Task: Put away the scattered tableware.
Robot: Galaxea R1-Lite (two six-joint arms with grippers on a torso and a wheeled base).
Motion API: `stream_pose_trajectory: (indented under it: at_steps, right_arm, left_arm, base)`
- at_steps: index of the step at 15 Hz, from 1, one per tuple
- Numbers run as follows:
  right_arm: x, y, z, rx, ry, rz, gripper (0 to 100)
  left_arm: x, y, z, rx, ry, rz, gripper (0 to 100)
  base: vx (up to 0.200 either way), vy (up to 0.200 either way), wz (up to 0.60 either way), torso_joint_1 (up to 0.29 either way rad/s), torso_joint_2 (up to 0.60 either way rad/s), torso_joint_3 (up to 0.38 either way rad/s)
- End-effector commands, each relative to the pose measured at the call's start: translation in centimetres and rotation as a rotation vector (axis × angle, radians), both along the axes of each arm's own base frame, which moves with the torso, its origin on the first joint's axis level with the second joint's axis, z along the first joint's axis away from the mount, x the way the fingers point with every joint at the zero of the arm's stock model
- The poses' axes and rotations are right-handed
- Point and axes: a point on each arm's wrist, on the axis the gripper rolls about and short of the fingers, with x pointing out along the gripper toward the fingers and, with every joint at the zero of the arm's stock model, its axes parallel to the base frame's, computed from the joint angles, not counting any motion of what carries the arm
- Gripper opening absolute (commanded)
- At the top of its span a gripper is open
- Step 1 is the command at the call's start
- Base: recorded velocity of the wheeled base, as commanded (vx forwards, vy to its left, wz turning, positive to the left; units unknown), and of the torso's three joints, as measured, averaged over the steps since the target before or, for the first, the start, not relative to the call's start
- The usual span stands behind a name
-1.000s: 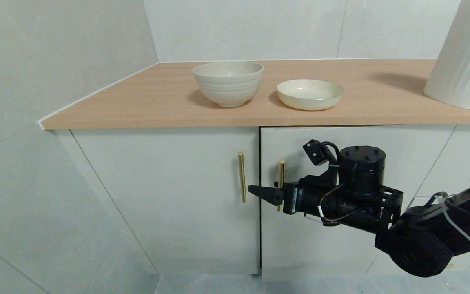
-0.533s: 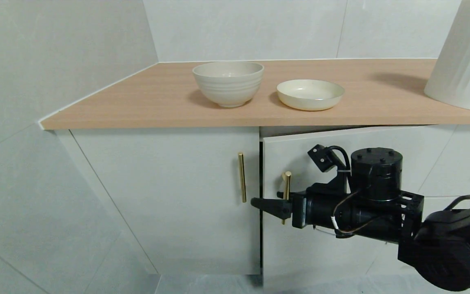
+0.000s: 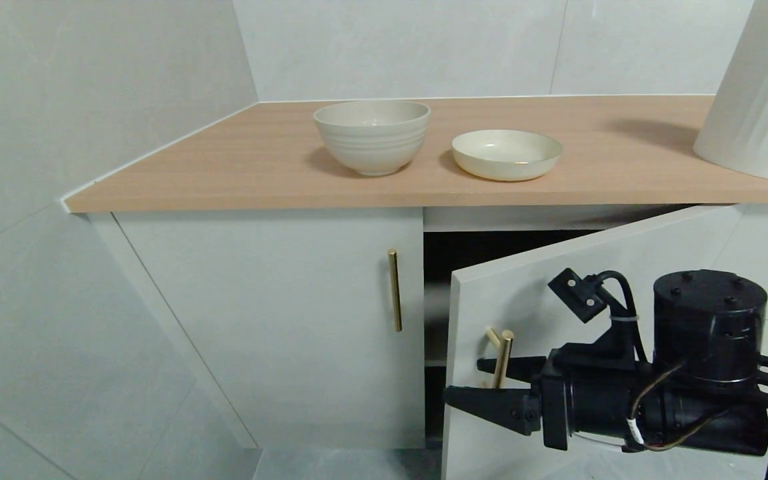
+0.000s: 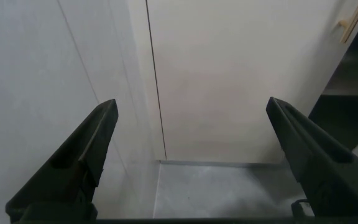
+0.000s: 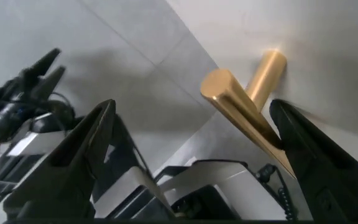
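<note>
Bowl point(image 3: 372, 137) and dish point(image 3: 507, 154) are set on the worktop point(image 3: 224, 173). Below it, the door handle point(image 3: 503, 353) is straddled by the right gripper point(image 3: 464, 380), jaws parted; left gripper point(image 4: 190, 106) jaws are spread. Opening is judged in hand; wider swing is needed.

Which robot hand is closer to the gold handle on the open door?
Right. The right gripper straddles the gold handle; the left gripper faces the closed door, well apart from that handle.
</note>
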Motion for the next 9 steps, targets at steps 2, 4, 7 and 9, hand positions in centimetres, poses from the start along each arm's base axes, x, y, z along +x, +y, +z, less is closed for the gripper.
stream_pose_trajectory:
  at_steps: [2, 4, 7, 9]
  right_arm:
    - [-0.8, -0.6, 0.8, 0.023, -0.024, 0.007, 100]
    - [-0.9, -0.6, 0.8, 0.022, -0.023, 0.007, 100]
    - [-1.0, -0.7, 1.0, 0.027, -0.029, 0.007, 100]
    - [-1.0, -0.8, 0.9, 0.024, -0.025, 0.007, 100]
  left_arm:
    - [0.0, 0.0, 0.0, 0.008, -0.001, 0.006, 100]
    - [0.0, 0.0, 0.3, 0.011, -0.030, -0.001, 100]
    - [-0.4, -0.4, 1.5, 0.015, -0.074, -0.161, 100]
    - [-0.6, -0.7, 3.0, 0.015, -0.020, -0.304, 100]
  base:
    - [0.000, 0.000, 0.00, 0.000, 0.00, 0.000]
    - [0.000, 0.000, 0.00, 0.000, 0.00, 0.000]
    - [0.000, 0.000, 0.00, 0.000, 0.00, 0.000]
    - [0.000, 0.000, 0.00, 0.000, 0.00, 0.000]
